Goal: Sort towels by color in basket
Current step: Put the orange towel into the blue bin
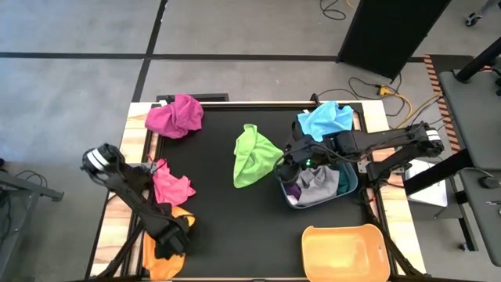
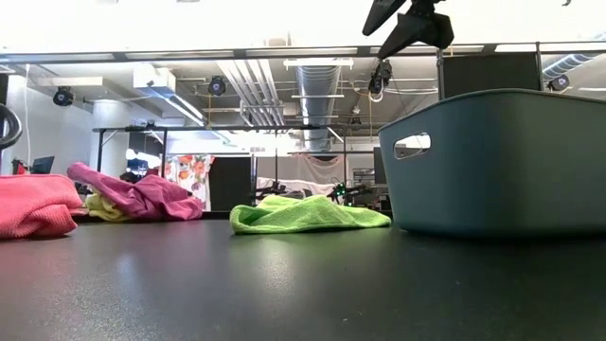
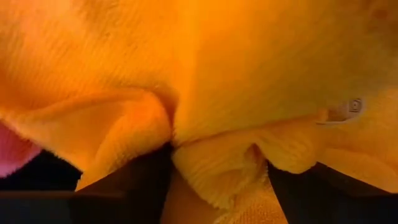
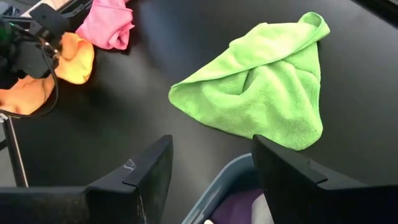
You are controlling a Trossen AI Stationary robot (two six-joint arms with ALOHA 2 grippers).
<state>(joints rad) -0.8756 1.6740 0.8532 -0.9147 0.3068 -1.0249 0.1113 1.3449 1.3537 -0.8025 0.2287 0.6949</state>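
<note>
the left gripper (image 1: pixel 168 243) presses its open fingers into the orange-yellow towel (image 1: pixel 156 254) on the surface's near-left edge, apparently to lift it. the right gripper (image 1: pixel 288 168) hangs open-fingered above the grey basket (image 1: pixel 352 184).
</note>
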